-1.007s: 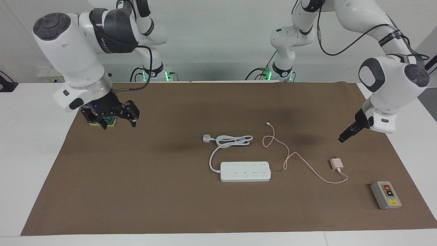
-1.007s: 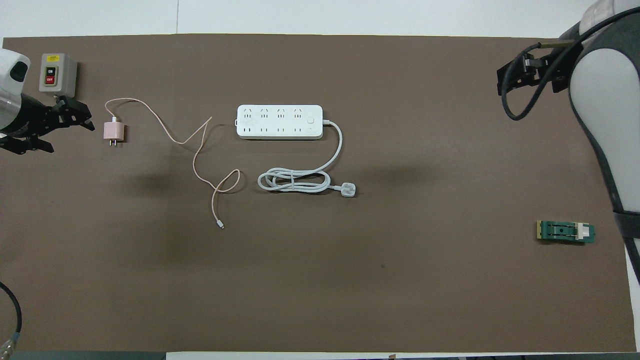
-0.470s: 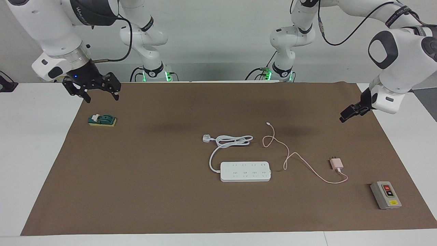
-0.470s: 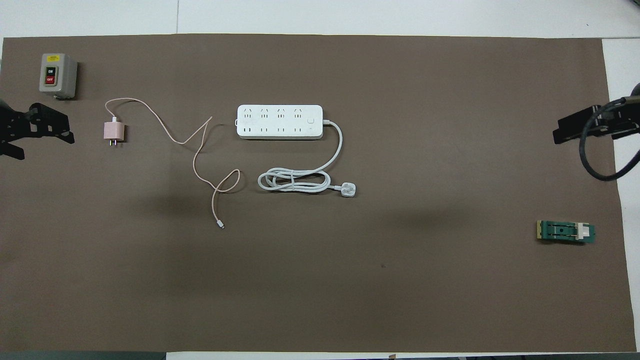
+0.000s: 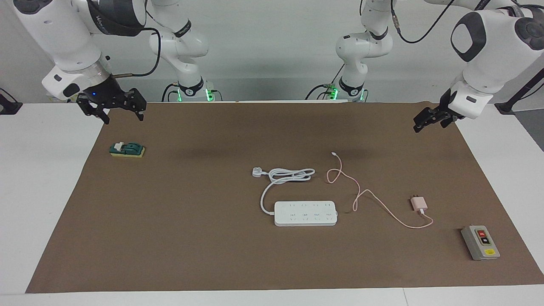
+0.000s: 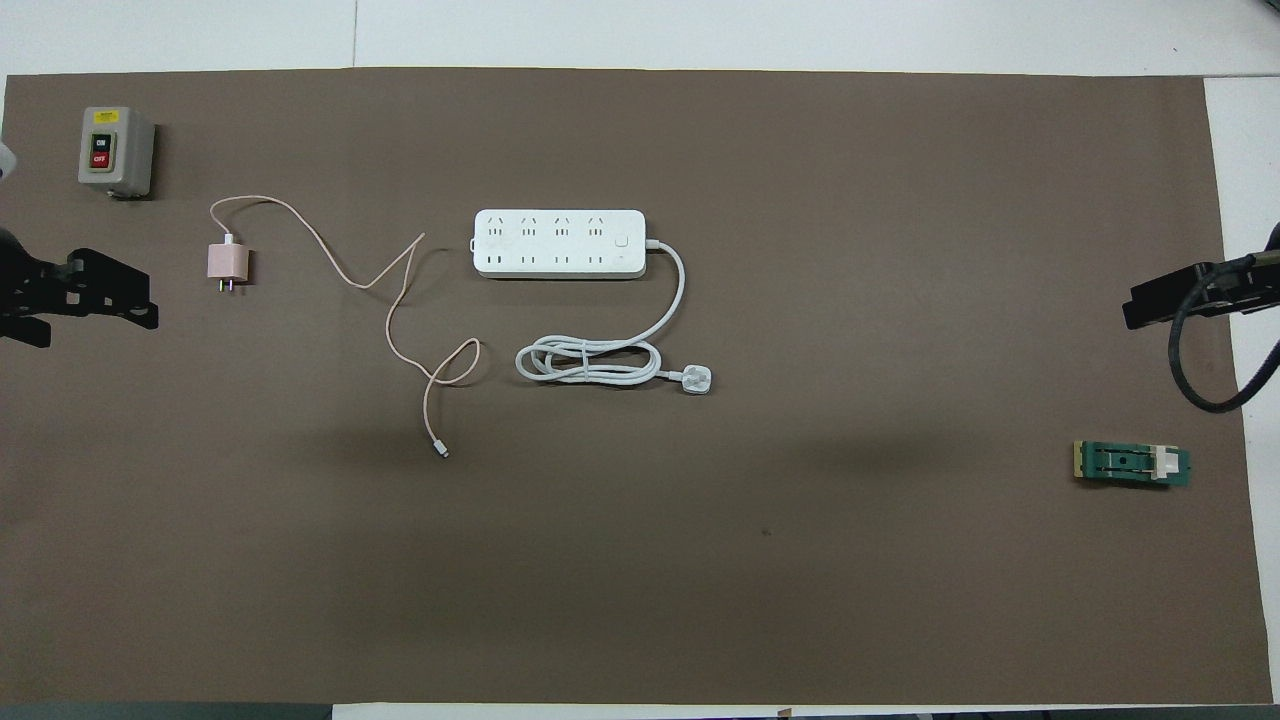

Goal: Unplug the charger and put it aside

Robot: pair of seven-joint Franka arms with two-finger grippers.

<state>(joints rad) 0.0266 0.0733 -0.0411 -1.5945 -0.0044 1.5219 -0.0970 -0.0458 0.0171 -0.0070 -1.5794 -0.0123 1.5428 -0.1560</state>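
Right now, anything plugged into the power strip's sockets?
No. Every socket on the power strip shows bare. The charger lies unplugged on the mat toward the left arm's end, prongs exposed; its pink cable trails beside the strip. What is under the strip is hidden.

Two fixed cameras cover the scene. The facing camera is mounted high, across the table from the robots, and looks back toward them and down at a moderate angle; the arm bases and rear wall appear along its top edge. It stands far enough off to take in the whole brown mat [image 5: 170, 238] with white table [image 5: 38, 178] margins on each side. The overhead camera sits high above the robots' end, looking forward and steeply down; the mat [image 6: 800, 600] nearly fills its picture. Both views share the mat and everything lying on it, including the power strip [image 5: 305, 213] [image 6: 559, 243]. They are half a turn apart.
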